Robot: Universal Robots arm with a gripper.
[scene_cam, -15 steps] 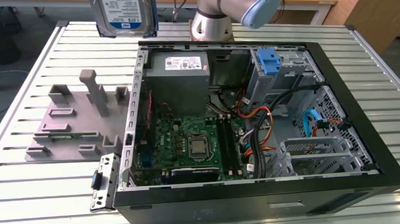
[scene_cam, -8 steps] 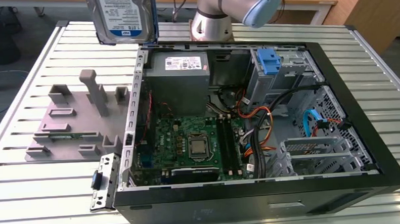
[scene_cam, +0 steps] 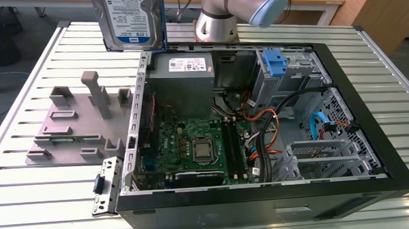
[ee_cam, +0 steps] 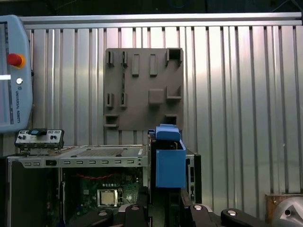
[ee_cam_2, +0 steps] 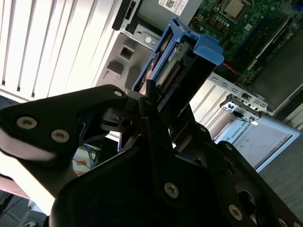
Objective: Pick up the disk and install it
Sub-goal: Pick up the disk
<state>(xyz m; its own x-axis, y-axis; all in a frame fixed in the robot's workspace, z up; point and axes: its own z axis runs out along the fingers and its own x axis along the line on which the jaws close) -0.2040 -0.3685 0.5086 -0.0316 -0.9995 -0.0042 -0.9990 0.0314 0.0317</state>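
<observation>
Disk [scene_cam: 130, 19] hangs upright in the air above the slatted table [scene_cam: 36, 59], near the back corner of the open case [scene_cam: 264, 205] at the exterior view's left, with its label facing outward. In the second wrist view the gripper [ee_cam_2: 163, 99] is clamped on the disk's end, with the blue bracket [ee_cam_2: 208, 49] farthest from the fingers. A grey fixture plate [scene_cam: 74, 125] lies beside the case, and the power supply [scene_cam: 182, 74] sits inside it.

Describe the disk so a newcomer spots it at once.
Find the open computer case on the slatted table. Above its far corner, on the exterior view's left, the disk is held upright in the air. Unlike the grey power-supply box below, it has a blue-and-white label.
</observation>
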